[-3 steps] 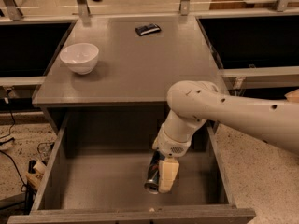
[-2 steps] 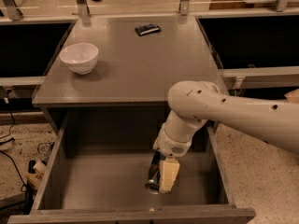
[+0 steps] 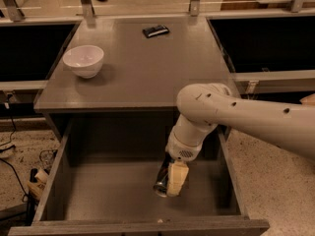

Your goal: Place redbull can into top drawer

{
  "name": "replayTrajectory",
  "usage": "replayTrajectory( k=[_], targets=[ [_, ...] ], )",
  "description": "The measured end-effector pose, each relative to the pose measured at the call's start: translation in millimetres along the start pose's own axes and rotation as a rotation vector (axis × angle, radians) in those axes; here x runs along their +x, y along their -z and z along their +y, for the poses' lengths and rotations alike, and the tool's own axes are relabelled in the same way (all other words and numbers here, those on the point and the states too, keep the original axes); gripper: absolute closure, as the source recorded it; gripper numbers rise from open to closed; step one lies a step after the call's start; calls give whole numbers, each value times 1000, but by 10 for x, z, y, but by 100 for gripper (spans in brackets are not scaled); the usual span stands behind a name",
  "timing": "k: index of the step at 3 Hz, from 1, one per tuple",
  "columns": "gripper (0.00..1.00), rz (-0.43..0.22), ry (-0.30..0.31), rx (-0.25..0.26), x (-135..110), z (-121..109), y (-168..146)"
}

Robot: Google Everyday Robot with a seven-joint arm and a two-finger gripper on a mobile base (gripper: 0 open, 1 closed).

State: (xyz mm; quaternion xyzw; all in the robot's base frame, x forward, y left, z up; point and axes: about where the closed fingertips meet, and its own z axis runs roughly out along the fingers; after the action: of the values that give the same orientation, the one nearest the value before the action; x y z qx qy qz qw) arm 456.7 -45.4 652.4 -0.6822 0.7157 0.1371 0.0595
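My hand point(image 3: 173, 181) is down inside the open top drawer point(image 3: 138, 226), toward the right of its middle and near the front panel. It is clamped on the redbull can point(image 3: 161, 180). One pale finger point(image 3: 177, 177) shows on the can's right side; the other finger is hidden behind the can. The can sits tilted, its shiny silver end pointing down and left, low over the drawer floor. I can't tell whether that end touches the floor.

My white arm point(image 3: 246, 117) comes in from the right edge, bends at a big rounded joint over the drawer's back right part, then drops to the wrist.

The drawer is pulled well out from under the desk point(image 3: 147, 77), grey wood-grain like the desk top.

On the desk, a white bowl point(image 3: 83, 60) stands upright near the left edge. A small flat black packet point(image 3: 155, 31) lies near the far edge, well apart from the bowl.

Dark cables point(image 3: 10, 146) lie on the speckled floor point(image 3: 275, 191) left of the drawer.
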Motion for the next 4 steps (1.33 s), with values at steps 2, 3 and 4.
replayTrajectory(
  k=[2,3,4],
  targets=[
    [100,-21,-37,-19,23,-19,-211],
    [100,-33,-50,-30,19,-14,-332],
    [100,-37,-57,-43,26,-8,-427]
  ],
)
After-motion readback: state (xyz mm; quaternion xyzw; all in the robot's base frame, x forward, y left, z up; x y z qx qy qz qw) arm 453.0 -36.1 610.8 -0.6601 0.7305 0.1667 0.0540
